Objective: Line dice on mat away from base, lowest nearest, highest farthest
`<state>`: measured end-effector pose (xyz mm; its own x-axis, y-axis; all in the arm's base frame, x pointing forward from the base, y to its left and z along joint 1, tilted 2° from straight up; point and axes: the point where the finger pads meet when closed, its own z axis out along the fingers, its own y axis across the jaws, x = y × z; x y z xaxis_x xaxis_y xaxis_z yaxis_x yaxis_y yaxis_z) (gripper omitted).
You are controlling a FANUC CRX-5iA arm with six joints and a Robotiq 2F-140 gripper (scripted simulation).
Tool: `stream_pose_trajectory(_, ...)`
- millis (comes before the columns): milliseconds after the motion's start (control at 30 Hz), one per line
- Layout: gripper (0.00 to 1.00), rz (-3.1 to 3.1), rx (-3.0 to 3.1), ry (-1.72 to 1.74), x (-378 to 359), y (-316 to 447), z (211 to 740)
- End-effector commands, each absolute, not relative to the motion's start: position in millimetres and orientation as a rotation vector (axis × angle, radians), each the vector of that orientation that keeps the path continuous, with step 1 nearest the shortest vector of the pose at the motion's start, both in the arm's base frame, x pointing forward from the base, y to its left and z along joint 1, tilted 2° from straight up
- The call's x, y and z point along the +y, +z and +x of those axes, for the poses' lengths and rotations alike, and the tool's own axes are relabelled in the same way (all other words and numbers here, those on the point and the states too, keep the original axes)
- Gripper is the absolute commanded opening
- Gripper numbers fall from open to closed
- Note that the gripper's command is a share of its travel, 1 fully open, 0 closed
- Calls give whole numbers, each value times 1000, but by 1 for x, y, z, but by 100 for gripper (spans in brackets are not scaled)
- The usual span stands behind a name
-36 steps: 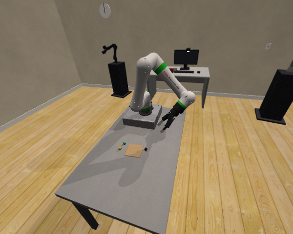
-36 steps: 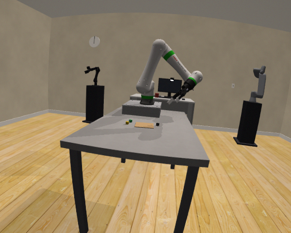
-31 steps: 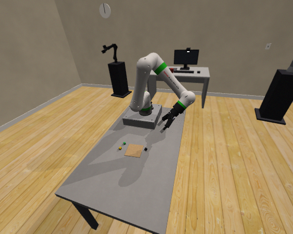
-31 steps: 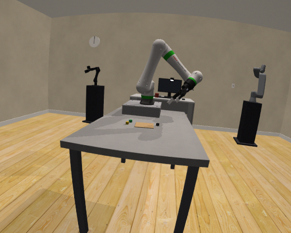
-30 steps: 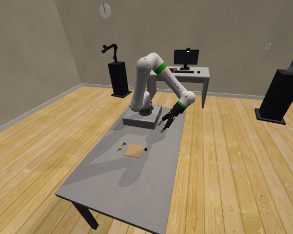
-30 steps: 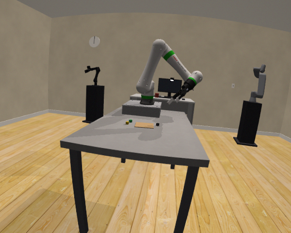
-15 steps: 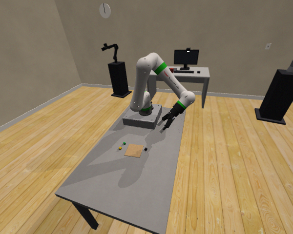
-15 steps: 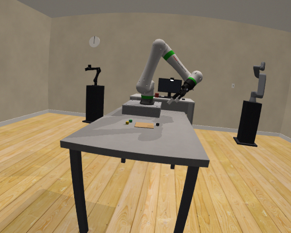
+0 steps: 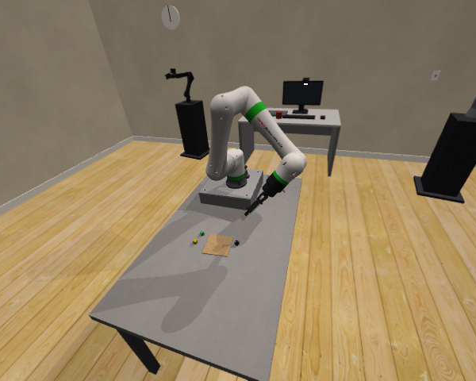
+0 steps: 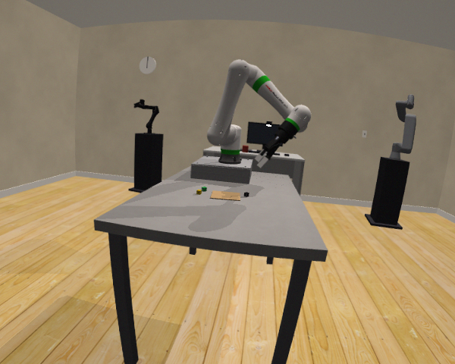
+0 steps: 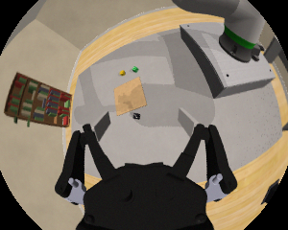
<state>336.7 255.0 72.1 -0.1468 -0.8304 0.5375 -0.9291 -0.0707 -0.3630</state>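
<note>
A flat orange-brown mat point(image 9: 217, 244) point(image 10: 225, 195) point(image 11: 130, 97) lies on the table. A black die point(image 9: 236, 242) point(image 10: 246, 194) point(image 11: 136, 116) lies just off its right edge in the top and exterior views. A green die point(image 9: 201, 232) point(image 10: 203, 189) point(image 11: 135, 69) and a yellow die point(image 9: 195, 241) point(image 10: 199, 192) point(image 11: 122, 73) lie off its left side, the green one nearer the base. The dice's numbers are too small to read. My gripper point(image 9: 247, 213) point(image 10: 261, 160) point(image 11: 143, 115) is open and empty, tilted, high above the table on the base side of the black die.
The robot's base block point(image 9: 224, 201) point(image 10: 220, 173) point(image 11: 221, 81) stands at the table's far end. The arm arches above it and casts shadows over the table and mat. Behind the table is a desk point(image 9: 332, 117) with a monitor. A bookshelf point(image 11: 38, 101) shows in the wrist view.
</note>
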Motion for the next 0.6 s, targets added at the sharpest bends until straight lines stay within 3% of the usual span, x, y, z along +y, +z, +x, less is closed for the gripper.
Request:
stream_pose_trajectory(0, 100, 1788, -2225, 937, 238, 67, 352)
stream_pose_trajectory(567, 100, 1057, -2779, 655, 177, 56, 401)
